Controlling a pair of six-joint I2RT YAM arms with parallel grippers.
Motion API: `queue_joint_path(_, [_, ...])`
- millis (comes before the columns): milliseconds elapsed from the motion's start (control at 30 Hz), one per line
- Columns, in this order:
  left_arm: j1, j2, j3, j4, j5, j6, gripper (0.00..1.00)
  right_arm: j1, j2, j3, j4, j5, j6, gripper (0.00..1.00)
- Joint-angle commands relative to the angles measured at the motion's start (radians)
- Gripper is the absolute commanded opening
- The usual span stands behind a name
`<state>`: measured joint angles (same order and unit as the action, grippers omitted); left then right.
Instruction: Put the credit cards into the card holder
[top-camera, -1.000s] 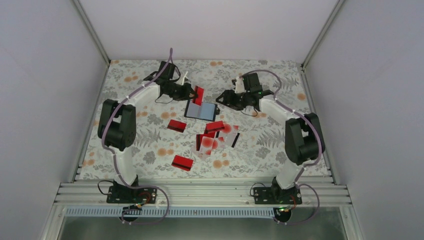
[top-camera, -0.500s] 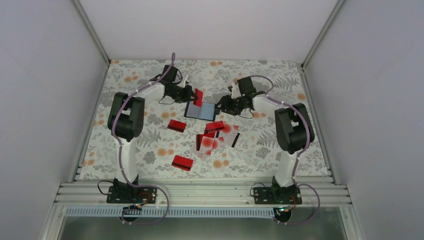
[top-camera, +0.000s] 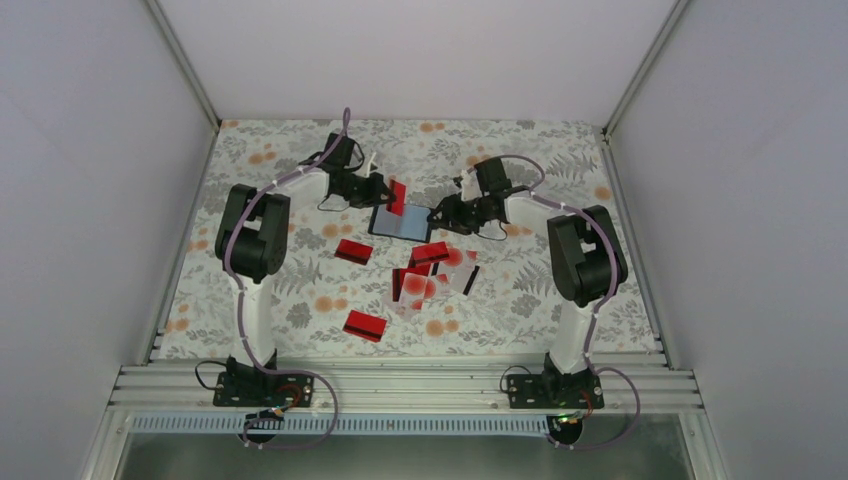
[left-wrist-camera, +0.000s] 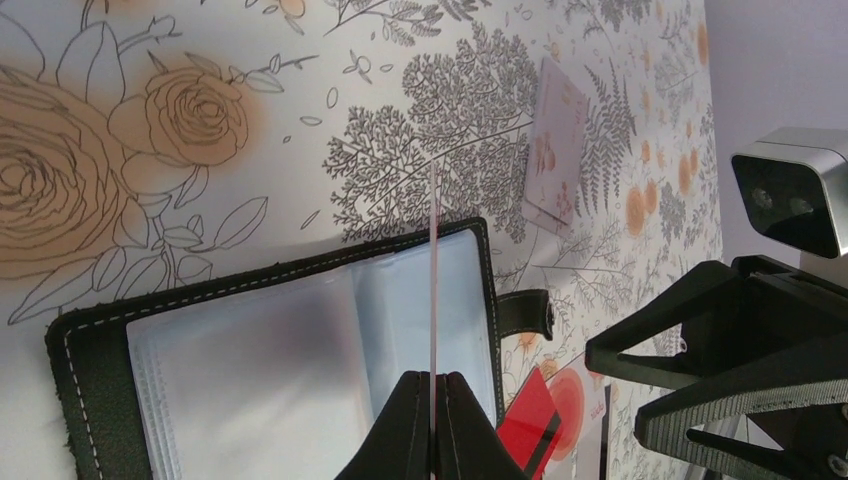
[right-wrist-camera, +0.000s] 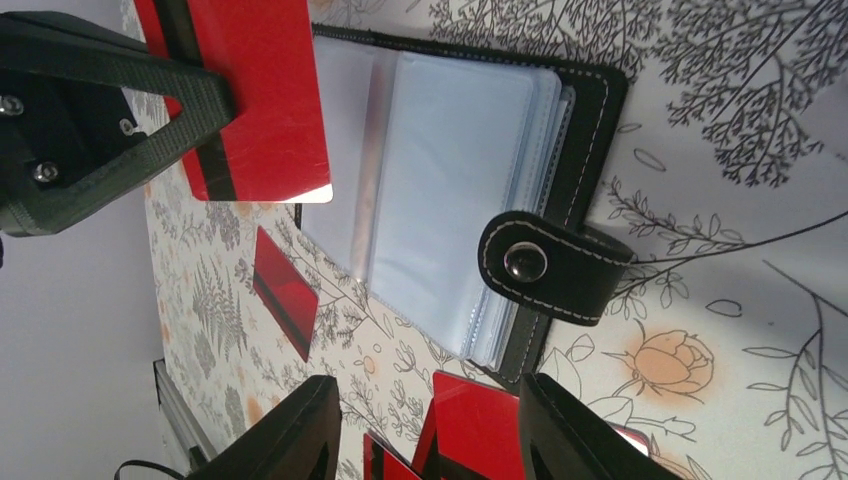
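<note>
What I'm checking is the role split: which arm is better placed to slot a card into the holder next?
Left. The left fingers pinch a red card above the open holder. The right fingers stand open and empty beside the strap, so they probably suit steadying at most.

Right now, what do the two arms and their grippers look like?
The left arm and right arm match: white links, bulky black joint housings, and a lilac cable running along each. The left gripper and right gripper are black with tapered triangular fingers. The right one's fingers have ribbed inner faces, and a silver-grey camera sits above them.
</note>
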<state>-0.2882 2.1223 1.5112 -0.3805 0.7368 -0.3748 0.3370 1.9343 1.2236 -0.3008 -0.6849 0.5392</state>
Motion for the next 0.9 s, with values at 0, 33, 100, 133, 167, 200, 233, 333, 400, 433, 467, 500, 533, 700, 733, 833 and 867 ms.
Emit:
queue_joint_path(0, [0.005,0.011,-0.026,0.041,0.009,-0.001,0.02,0.000,0.015,-0.025,0.034,-0.050,-0.025,0.46])
queue_joint_path(33, [0.006,0.013,-0.029,0.044,0.007,-0.002,0.03,0.002,0.019,-0.026,0.031,-0.052,-0.027,0.45])
queue_joint_path(100, [0.005,0.015,-0.033,0.049,0.008,0.000,0.02,0.005,0.030,-0.028,0.025,-0.050,-0.033,0.44])
queue_joint_path(133, [0.005,0.017,-0.035,0.048,0.007,-0.001,0.02,0.007,0.037,-0.028,0.025,-0.051,-0.035,0.44])
queue_joint_path(167, [0.004,0.017,-0.038,0.049,0.008,0.000,0.02,0.010,0.040,-0.031,0.027,-0.051,-0.037,0.44])
queue_joint_path(200, [0.004,0.018,-0.040,0.050,0.009,0.002,0.02,0.011,0.044,-0.034,0.030,-0.050,-0.039,0.44])
queue_joint_path(233, [0.005,0.018,-0.044,0.050,0.010,0.004,0.02,0.012,0.047,-0.035,0.032,-0.052,-0.039,0.44])
queue_joint_path(333, [0.005,0.019,-0.055,0.054,0.012,0.006,0.02,0.016,0.064,-0.040,0.038,-0.056,-0.044,0.44])
queue_joint_path(400, [0.005,0.021,-0.063,0.062,0.013,0.000,0.02,0.017,0.073,-0.042,0.043,-0.060,-0.046,0.44])
queue_joint_path(433, [0.005,0.021,-0.068,0.068,0.014,-0.002,0.02,0.017,0.076,-0.043,0.045,-0.061,-0.047,0.44])
queue_joint_path(467, [0.005,0.021,-0.073,0.074,0.015,-0.006,0.02,0.017,0.079,-0.045,0.047,-0.062,-0.048,0.44])
queue_joint_path(500, [0.004,0.021,-0.078,0.078,0.015,-0.011,0.02,0.017,0.082,-0.044,0.048,-0.062,-0.048,0.43])
queue_joint_path(533, [0.004,0.022,-0.080,0.085,0.017,-0.015,0.02,0.017,0.084,-0.045,0.049,-0.063,-0.048,0.43])
queue_joint_path(700, [0.003,0.030,-0.085,0.100,0.024,-0.027,0.02,0.017,0.097,-0.049,0.052,-0.067,-0.053,0.43])
queue_joint_path(733, [0.004,0.031,-0.086,0.101,0.026,-0.028,0.02,0.018,0.098,-0.050,0.053,-0.067,-0.053,0.43])
queue_joint_path(833, [0.003,0.034,-0.088,0.105,0.035,-0.030,0.02,0.017,0.100,-0.053,0.055,-0.068,-0.053,0.43])
queue_joint_path(867, [0.003,0.035,-0.090,0.106,0.036,-0.030,0.02,0.018,0.100,-0.053,0.056,-0.068,-0.053,0.42])
